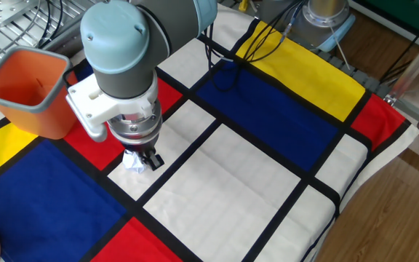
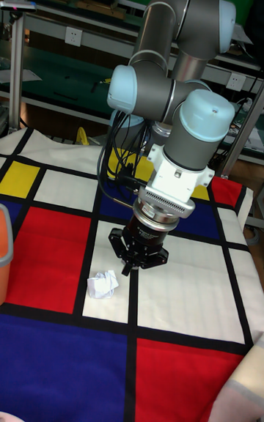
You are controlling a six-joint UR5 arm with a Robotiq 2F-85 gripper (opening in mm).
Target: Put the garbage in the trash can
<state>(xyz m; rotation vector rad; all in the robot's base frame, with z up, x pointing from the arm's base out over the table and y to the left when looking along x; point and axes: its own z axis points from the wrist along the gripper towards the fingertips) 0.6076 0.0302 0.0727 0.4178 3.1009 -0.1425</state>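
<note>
The garbage (image 1: 132, 161), a small crumpled white paper ball, lies on a white square of the patterned cloth. In the tall fixed view the garbage (image 2: 102, 284) rests on the cloth just left of and below my gripper (image 2: 138, 261), with a small gap between them. My gripper (image 1: 150, 161) hangs low over the same white square, right beside the ball, closed and holding nothing. The trash can (image 1: 28, 86), orange with a grey rim, stands upright at the far left of the table. Only a sliver of the trash can (image 2: 3, 253) shows at the left edge of the tall fixed view.
The table is covered by a cloth (image 1: 268, 109) of red, blue, yellow and white squares with black lines. Black cables (image 1: 228, 51) trail over its far side. A metal rack (image 1: 9, 14) stands behind the bin. The table edge drops off at the right (image 1: 362, 196).
</note>
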